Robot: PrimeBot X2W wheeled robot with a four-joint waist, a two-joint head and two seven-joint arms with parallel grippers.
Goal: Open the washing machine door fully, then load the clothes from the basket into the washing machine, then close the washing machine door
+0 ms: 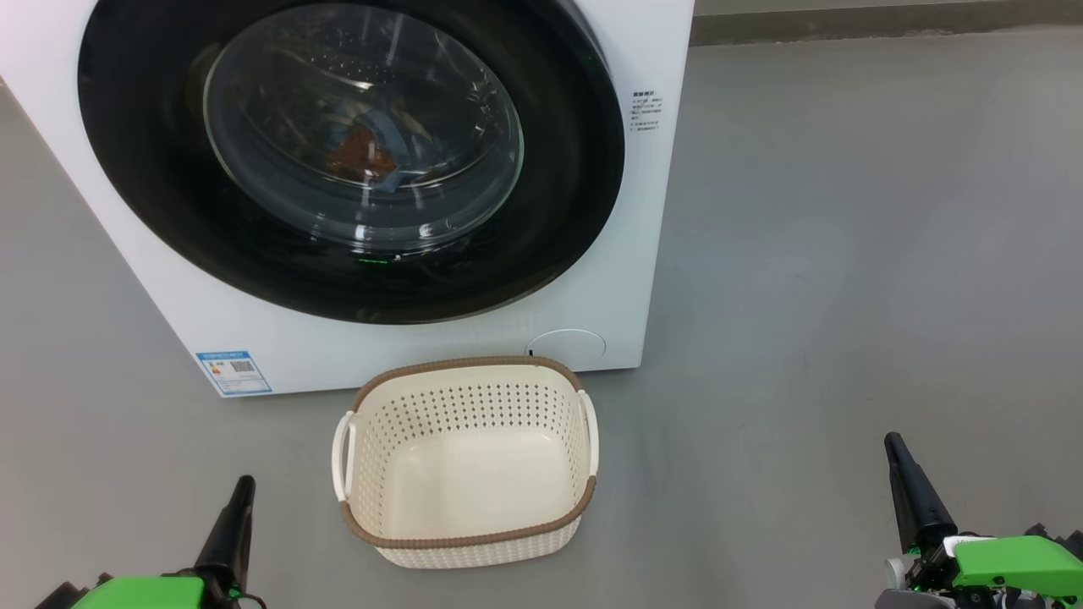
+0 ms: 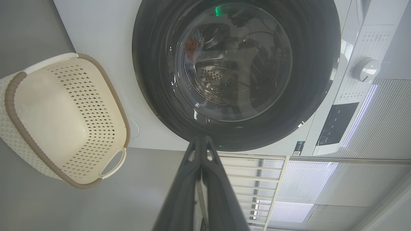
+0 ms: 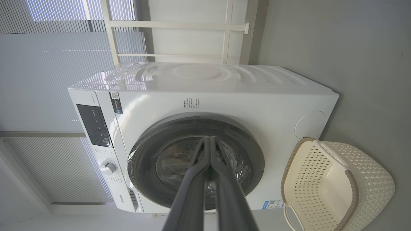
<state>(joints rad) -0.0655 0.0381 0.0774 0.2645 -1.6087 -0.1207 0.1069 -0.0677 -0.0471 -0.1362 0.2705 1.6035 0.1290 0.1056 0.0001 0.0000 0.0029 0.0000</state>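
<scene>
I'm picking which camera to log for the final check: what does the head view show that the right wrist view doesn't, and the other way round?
Head view: the clothes lying inside the washing machine, and the shut left gripper. Right wrist view: the control panel, dial and top, with window blinds behind. Both: the washing machine door shut, the basket empty on the floor before it, the right gripper shut.

Left claw point(image 1: 243, 492): two long dark fingers, matte, tapering to a narrow tip. Left green shell point(image 1: 144, 594) at its base, bright, with black fittings beside it. Right claw point(image 1: 895, 452): same dark tapered build. Right green shell point(image 1: 1019, 560) carries a white patch point(image 1: 964, 544), with a pale grey wrist piece point(image 1: 897, 596) below. Close up, the fingers point(image 2: 179, 199) read charcoal, smooth-sided.
</scene>
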